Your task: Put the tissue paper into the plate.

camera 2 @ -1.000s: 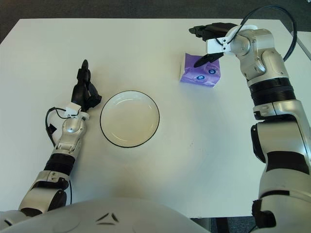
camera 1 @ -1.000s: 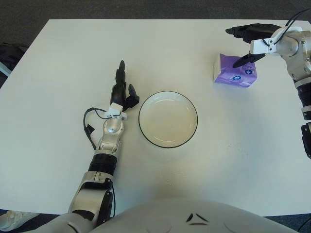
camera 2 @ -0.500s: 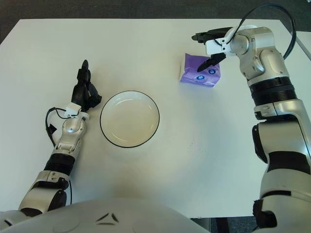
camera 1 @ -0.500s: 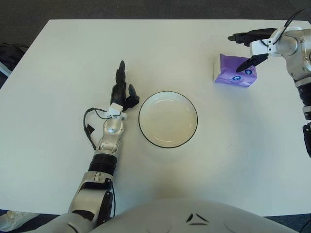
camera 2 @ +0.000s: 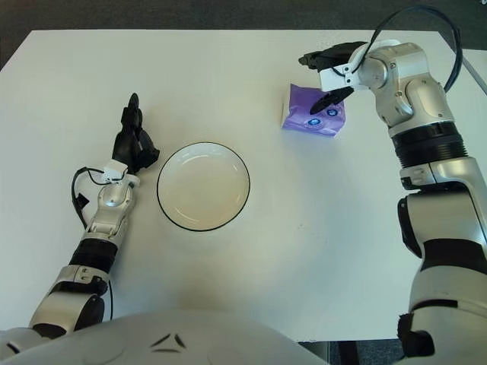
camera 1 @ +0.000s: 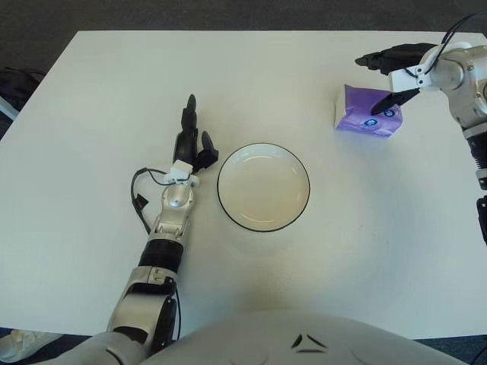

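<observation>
Right hand (camera 2: 326, 76) sits over the far-right part of the desk (camera 2: 304, 228), arm bent in from the right edge, fingers spread: upper ones reach past the pack's far side, one lower finger tip lies on its top, nothing gripped. Tissue paper (camera 2: 312, 110) is a purple soft pack with a white end, lying flat on the desk, well apart from the plate (camera 2: 203, 186), which is white with a dark rim. Left hand (camera 2: 132, 144) shows just left of the plate, fingers loosely extended, empty
</observation>
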You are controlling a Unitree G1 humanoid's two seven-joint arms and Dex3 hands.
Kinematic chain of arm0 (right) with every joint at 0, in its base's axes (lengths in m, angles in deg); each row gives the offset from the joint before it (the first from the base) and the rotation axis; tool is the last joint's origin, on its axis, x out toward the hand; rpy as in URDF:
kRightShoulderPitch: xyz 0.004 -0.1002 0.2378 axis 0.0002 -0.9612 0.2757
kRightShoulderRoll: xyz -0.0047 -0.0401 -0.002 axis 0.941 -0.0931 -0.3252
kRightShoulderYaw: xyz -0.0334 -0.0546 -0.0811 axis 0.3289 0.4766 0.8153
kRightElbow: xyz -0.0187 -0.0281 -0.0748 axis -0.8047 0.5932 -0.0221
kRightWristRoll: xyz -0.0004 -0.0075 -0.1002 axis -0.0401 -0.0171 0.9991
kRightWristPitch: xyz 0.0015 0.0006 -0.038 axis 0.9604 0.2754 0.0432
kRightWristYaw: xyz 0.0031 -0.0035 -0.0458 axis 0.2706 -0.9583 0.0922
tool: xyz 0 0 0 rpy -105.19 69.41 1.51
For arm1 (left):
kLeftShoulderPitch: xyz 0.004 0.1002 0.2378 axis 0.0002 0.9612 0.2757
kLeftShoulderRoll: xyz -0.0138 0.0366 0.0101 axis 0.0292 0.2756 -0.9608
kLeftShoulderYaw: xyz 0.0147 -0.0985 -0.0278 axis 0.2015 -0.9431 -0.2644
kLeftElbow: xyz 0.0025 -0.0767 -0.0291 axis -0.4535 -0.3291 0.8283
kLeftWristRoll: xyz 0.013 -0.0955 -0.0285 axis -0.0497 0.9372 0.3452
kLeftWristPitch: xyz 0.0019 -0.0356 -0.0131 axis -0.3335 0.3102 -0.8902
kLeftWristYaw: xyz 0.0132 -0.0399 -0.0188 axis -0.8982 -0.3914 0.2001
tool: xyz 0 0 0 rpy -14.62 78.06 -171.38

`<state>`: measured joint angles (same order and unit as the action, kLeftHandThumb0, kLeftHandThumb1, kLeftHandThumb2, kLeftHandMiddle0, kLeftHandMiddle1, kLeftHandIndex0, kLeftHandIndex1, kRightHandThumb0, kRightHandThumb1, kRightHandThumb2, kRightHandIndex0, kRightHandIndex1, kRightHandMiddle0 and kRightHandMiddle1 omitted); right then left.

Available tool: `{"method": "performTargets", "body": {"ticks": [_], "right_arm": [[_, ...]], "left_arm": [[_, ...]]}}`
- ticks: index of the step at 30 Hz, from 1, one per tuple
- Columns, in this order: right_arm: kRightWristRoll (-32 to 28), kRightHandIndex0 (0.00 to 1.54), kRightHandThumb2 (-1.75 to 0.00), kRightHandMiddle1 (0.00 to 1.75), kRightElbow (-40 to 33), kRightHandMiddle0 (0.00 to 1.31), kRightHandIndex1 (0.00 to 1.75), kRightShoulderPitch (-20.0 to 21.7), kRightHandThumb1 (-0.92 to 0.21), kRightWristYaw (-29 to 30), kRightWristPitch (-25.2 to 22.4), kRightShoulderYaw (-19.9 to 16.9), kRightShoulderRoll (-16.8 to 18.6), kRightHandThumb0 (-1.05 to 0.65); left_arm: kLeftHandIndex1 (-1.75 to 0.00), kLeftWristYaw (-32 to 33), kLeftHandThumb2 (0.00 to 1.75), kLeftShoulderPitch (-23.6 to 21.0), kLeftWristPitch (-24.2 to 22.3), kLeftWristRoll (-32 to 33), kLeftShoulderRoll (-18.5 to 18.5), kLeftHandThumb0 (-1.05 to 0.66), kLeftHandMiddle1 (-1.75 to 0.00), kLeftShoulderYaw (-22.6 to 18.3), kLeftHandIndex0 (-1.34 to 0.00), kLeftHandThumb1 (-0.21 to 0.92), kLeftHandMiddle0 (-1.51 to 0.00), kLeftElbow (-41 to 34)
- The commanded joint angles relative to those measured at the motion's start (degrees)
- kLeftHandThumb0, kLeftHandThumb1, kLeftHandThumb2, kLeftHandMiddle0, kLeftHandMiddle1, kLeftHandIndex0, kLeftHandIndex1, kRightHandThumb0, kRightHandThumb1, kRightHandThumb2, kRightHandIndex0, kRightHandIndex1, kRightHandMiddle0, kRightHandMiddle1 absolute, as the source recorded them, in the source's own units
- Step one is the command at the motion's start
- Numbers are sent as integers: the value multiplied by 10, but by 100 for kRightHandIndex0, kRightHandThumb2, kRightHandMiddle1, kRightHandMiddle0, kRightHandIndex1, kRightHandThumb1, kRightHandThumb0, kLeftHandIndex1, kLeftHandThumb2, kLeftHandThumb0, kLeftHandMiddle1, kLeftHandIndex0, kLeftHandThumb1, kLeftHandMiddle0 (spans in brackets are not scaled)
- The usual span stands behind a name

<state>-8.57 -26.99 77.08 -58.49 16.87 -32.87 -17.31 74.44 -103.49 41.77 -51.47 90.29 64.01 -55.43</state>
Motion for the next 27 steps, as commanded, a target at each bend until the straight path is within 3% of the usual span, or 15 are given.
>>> {"method": "performTargets", "body": {"ticks": [1,11,27], "right_arm": [[6,0,-29,0,-8,0,0,-8,-92,10,17,3,-14,-105],[7,0,-33,0,-4,0,0,-24,-92,38,46,4,-17,-105],[14,0,-36,0,7,0,0,-48,-92,54,46,16,-6,-105]], "left_arm": [[-9,1,106,54,-5,-10,0,-77,0,1,0,92,-2,62],[-6,2,106,50,7,-10,3,-76,0,0,0,92,0,72],[-7,-6,108,45,11,-5,10,-76,0,-1,0,92,0,82]]}}
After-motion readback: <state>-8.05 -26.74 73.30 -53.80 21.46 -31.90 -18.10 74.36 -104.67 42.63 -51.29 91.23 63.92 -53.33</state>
